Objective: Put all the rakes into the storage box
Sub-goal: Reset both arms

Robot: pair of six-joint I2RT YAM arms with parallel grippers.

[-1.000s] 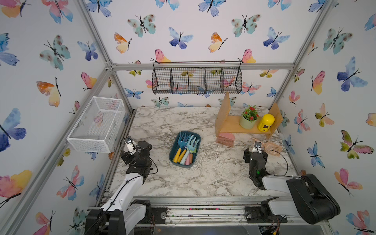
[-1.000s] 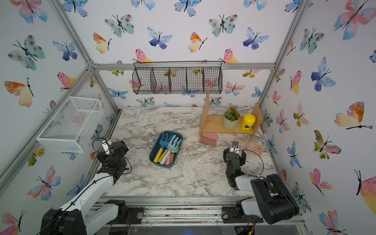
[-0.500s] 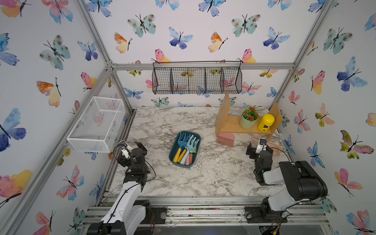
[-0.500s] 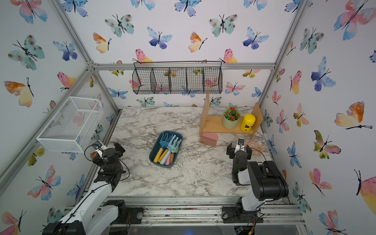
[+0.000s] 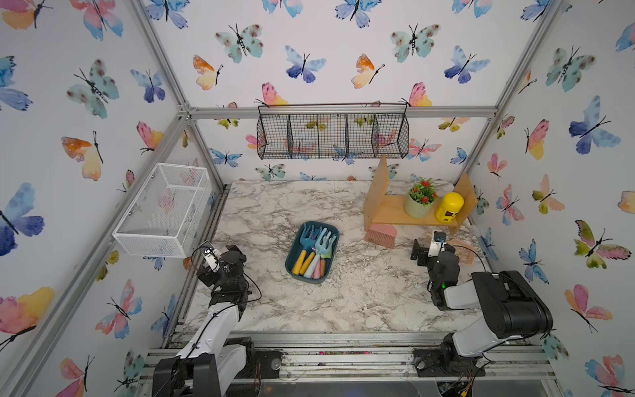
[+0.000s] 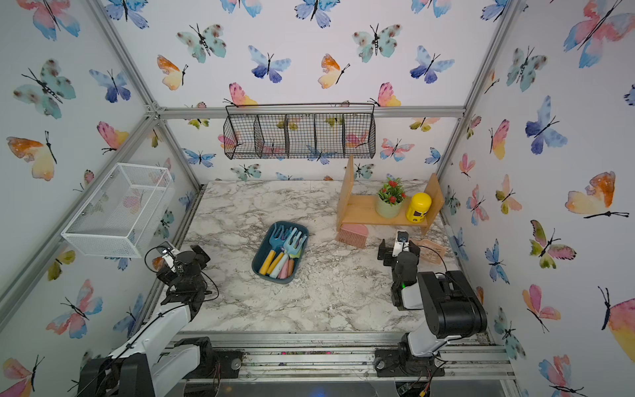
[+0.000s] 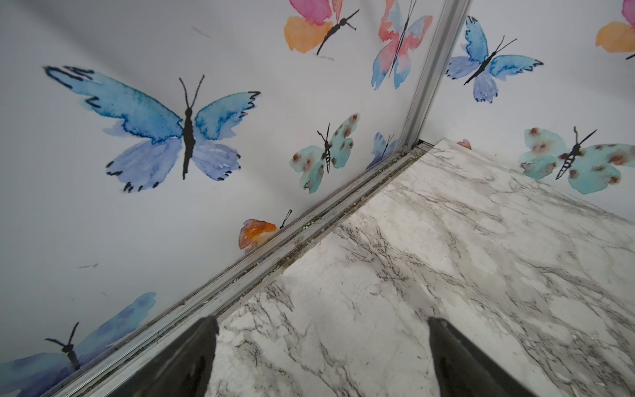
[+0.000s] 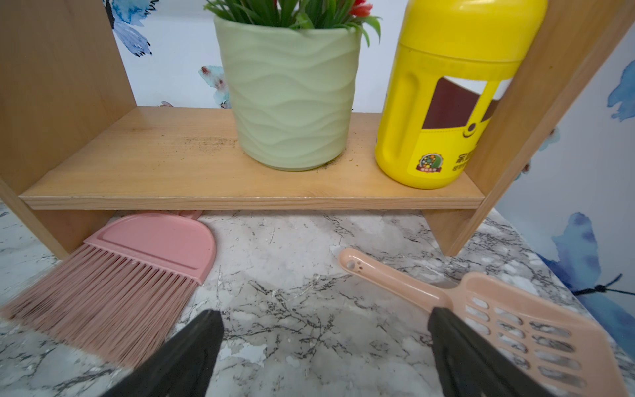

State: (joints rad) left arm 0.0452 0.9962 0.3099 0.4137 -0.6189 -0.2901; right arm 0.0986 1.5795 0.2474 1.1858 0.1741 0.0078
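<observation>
The storage box (image 5: 309, 277) (image 6: 271, 277), a dark teal tub, sits mid-table in both top views. Several toy tools lie inside it, handles toward the front. Two have blue pronged heads, a darker one (image 5: 307, 235) and a lighter one (image 5: 325, 241); I cannot tell which is the rake. My left gripper (image 5: 220, 263) (image 7: 321, 324) hangs open and empty at the table's left edge, facing the left wall. My right gripper (image 5: 432, 249) (image 8: 324, 314) is open and empty over bare marble in front of the shelf, far right of the box.
A wooden shelf (image 5: 391, 211) (image 8: 171, 161) at the back right carries a green plant pot (image 8: 292, 96) and a yellow bottle (image 8: 446, 103). A pink brush (image 8: 137, 271) and a pink slotted scoop (image 8: 515, 319) lie before it. White mesh basket (image 5: 165, 209) on left wall; black wire basket (image 5: 333, 135) on back wall.
The right arm has barely shifted at the gripper, its elbow swinging slightly inward. The left arm has drawn a little toward the left wall. The tools in the box have not moved.
</observation>
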